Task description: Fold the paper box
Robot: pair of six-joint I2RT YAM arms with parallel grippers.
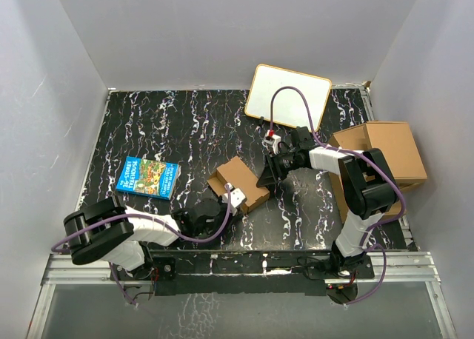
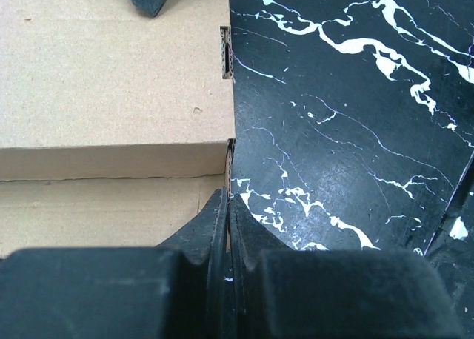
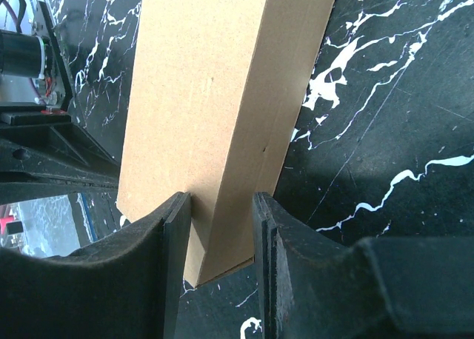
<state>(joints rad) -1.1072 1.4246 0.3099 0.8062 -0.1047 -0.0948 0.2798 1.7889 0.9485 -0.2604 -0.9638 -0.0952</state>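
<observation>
Looking from the top, I see the box just right of the book, mostly formed I'd say. Left wrist: left gripper pinched together at its corner. Right wrist: right gripper clamped on one wall; final tucking probably remains.

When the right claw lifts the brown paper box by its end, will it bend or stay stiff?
The paper box is folded corrugated cardboard, so probably fairly stiff. It looks thin-walled and hollow, so likely light. The right claw holds one narrow end only, so it may tilt or swing.
</observation>
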